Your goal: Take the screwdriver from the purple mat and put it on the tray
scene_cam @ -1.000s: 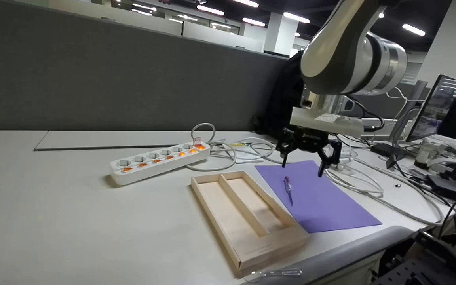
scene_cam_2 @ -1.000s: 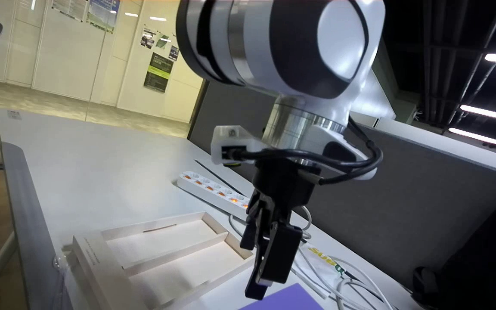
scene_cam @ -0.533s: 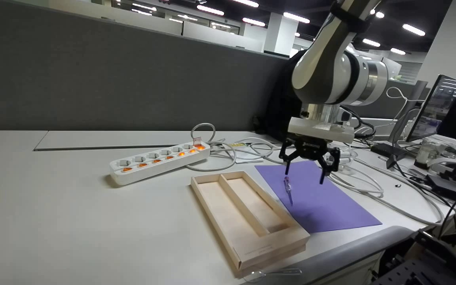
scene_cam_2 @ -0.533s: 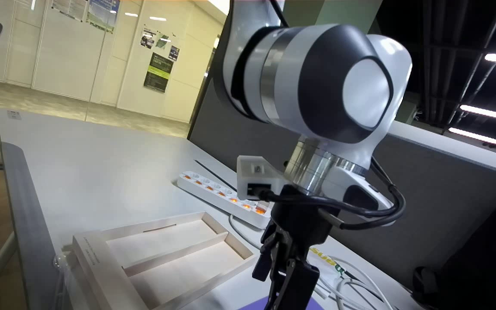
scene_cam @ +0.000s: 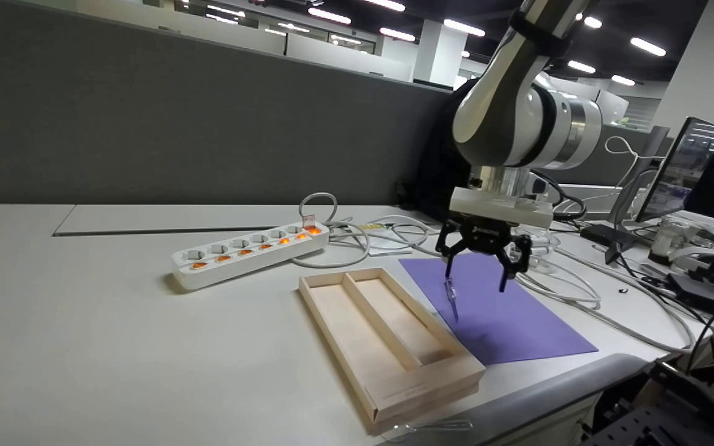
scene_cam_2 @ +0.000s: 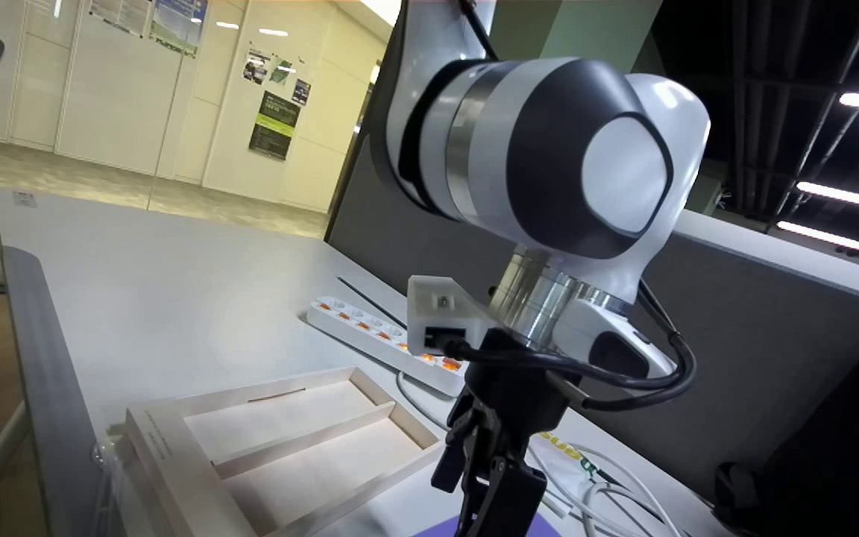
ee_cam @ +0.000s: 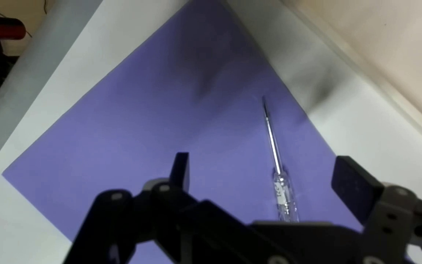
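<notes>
The gripper [scene_cam: 476,284] stands lower than it did 1 second ago, having come down toward the purple mat [scene_cam: 512,310]; most of that drop fell in the first 0.5 seconds, with only a small shift since. In an exterior view, 1 of its fingers [scene_cam: 448,267], which had stood clear of the screwdriver [scene_cam: 452,299], now overlaps the end of the handle; whether they touch cannot be told. The arm [scene_cam: 499,118] has sunk with it, bringing a black band [scene_cam: 540,35] into sight and uncovering 2 ceiling lights [scene_cam: 581,67]. In an exterior view, the gripper now runs off the bottom edge, and more of the power strip [scene_cam_2: 377,344] shows.
</notes>
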